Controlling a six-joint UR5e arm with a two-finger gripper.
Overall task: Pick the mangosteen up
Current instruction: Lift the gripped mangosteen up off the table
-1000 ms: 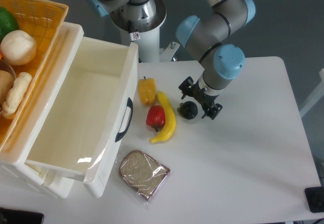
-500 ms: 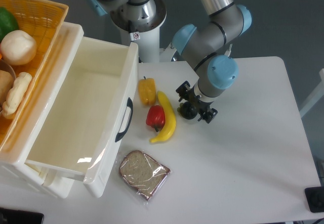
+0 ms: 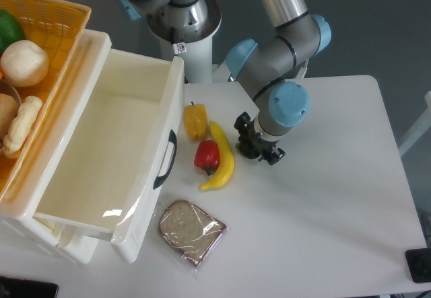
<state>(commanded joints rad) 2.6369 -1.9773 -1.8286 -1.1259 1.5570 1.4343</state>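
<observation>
Claw [image 3: 256, 144] over mangosteen [image 3: 247, 150], apparently straddling it

Mangosteen [image 3: 248, 149], small dark glossy round fruit, mostly hidden beneath the gripper [image 3: 256, 145], resting on the white table, just right of the banana, stem cap not discernible

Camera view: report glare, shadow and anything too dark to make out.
Camera view: sharp, evenly lit; glare on the white drawer front and bread wrapper; soft shadows on the table; the mangosteen merges with the dark gripper, jaws unreadable.
</observation>
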